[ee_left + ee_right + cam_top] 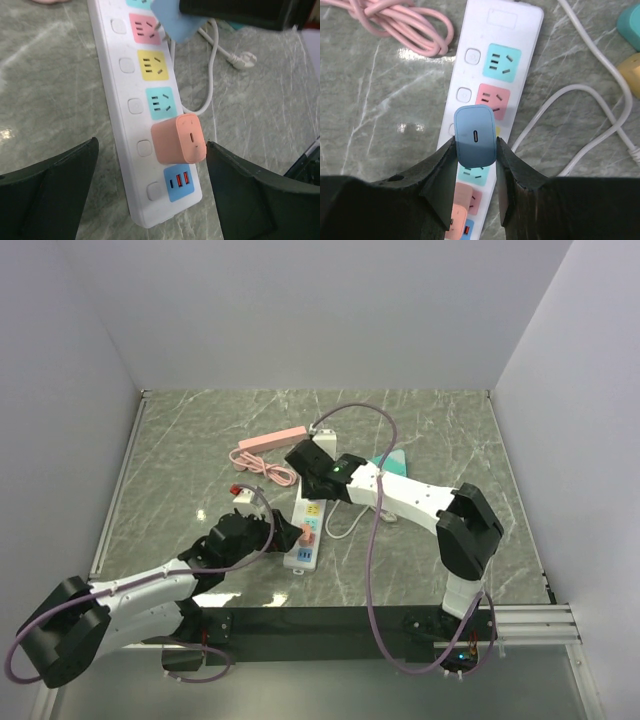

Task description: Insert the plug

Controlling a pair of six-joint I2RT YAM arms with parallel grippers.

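A white power strip (112,85) with coloured sockets lies on the marble table. My right gripper (476,145) is shut on a blue plug (475,131) and holds it just above the strip's middle sockets. In the left wrist view the blue plug (175,22) hangs tilted, its prongs at the pink socket (144,29). A salmon plug (179,139) sits in a socket near the strip's near end. My left gripper (152,167) is open, with one finger on each side of that end and touching nothing.
The strip's white cable (580,125) loops to the right of it. A coiled pink cable (262,468) and a pink strip (272,440) lie behind. A teal object sits at the right. White walls enclose the table.
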